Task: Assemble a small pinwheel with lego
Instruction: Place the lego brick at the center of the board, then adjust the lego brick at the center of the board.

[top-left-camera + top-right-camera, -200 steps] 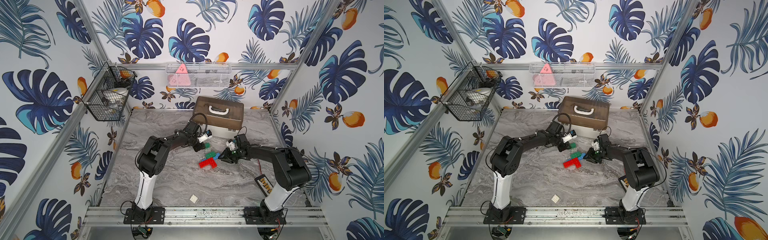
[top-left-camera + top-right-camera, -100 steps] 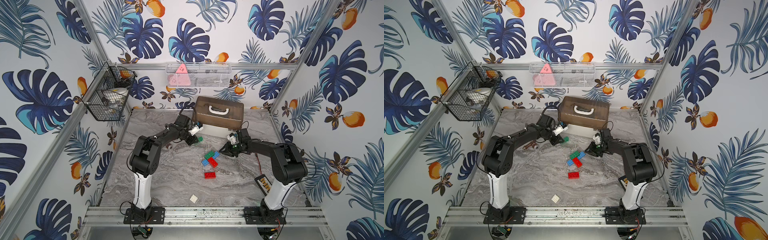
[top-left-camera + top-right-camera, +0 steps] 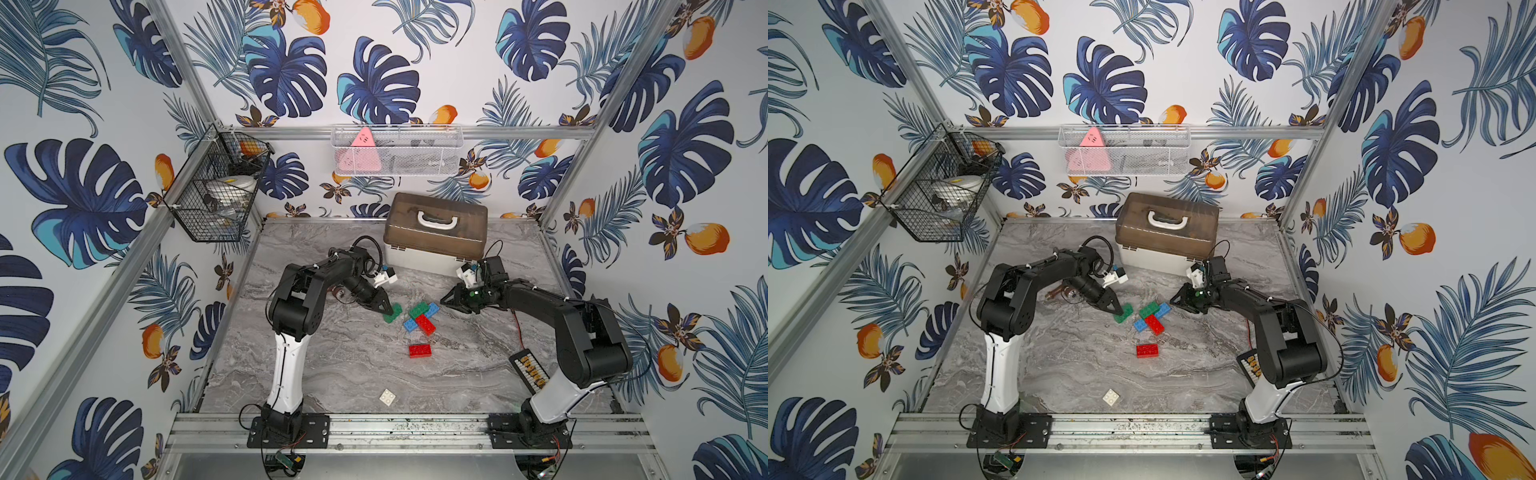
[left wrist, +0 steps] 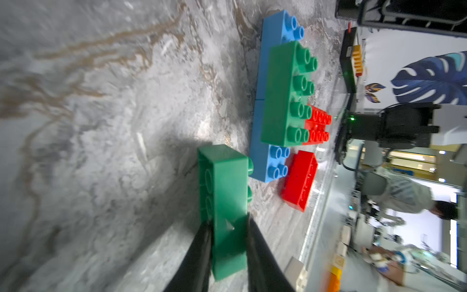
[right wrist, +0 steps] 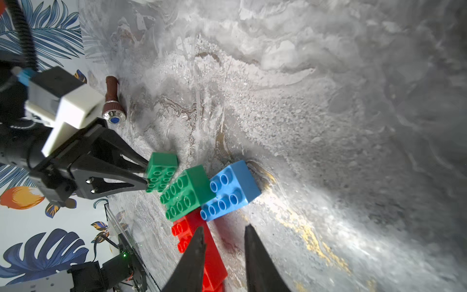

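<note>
Between the jaws of the left gripper (image 4: 228, 221) we find one end of a green brick (image 4: 227, 182), clamped firmly; whether it touches the table we cannot tell. Just ahead of those tips lies the partly built pinwheel (image 3: 419, 318), with green pressed over blue and red alongside. We note the right gripper (image 5: 224, 227) narrowly parted and empty, just beside the blue and red arms. Well apart from both tools, toward the arm bases, lie a loose red brick (image 3: 419, 350) and a white square brick (image 3: 387, 397). We judge the lego light, rigid, smooth-walled and apt to skate. Its flat side walls offer the best hold, not the studs. No brand or writing is legible.
</note>
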### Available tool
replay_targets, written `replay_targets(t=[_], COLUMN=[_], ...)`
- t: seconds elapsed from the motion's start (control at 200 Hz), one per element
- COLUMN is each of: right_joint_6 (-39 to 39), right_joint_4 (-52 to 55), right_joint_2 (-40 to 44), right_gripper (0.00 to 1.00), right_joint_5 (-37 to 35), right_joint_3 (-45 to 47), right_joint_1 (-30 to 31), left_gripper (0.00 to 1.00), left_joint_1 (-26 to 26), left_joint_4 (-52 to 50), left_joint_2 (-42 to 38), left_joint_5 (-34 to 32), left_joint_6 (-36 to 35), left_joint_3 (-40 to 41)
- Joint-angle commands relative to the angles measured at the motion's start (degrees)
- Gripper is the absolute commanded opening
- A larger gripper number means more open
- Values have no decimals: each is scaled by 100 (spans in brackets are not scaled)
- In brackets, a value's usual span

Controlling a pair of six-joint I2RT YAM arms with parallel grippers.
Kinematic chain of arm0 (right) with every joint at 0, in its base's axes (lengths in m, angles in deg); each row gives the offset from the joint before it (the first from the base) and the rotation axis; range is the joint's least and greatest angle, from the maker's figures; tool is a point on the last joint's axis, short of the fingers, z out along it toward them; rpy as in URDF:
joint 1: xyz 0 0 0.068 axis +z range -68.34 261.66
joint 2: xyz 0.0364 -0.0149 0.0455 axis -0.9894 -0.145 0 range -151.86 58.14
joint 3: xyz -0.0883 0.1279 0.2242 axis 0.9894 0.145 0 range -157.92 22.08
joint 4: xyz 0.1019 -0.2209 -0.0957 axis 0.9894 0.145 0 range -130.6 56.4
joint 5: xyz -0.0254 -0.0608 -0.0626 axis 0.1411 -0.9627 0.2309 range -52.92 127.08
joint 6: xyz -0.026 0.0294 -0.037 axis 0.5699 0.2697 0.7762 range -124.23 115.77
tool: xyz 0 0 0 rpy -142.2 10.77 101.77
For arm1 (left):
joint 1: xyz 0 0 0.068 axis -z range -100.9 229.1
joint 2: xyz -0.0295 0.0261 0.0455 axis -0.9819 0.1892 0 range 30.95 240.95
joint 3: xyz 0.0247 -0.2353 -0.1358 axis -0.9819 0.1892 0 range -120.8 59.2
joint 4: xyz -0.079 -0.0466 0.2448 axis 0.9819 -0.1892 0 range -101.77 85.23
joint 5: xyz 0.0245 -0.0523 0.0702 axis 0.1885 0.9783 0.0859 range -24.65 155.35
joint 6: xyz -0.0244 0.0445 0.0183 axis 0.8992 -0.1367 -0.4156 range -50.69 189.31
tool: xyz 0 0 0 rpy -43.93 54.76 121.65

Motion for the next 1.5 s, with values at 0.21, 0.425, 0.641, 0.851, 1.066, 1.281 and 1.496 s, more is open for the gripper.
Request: replay_targets(t=[0.21,0.425,0.641,0.851,1.066,1.281,1.496], right_joint_6=[181,71,52,-46,-95,-96,-96], right_joint_4=[331,245,126,-82,-243,-312,-340], right_joint_2=[361,486,575,635,595,533,506], right_gripper=[30,30,30,30,30,30,30], right_joint_5=[23,59,36,101,172,208,248], right_joint_3=[185,264,412,602,717,749,765], right_joint_1=[6,21,23,23,23,23,19], left_gripper=[99,99,99,99,99,89,65], left_joint_1=[-32,149,1207,1198,1205,1224,1166], left_joint_4=[-511,1044,4145,4247,4300,4166,3658], left_joint_2=[-296,-1516,-3334,-3023,-2930,-2744,-2324], left_joint_5=[-1566,-1907,-4415,-4588,-3910,-3698,-3500], left_joint_6=[475,678,410,525,384,492,272], left_joint_3=[-145,756,3217,3133,3341,3237,2829])
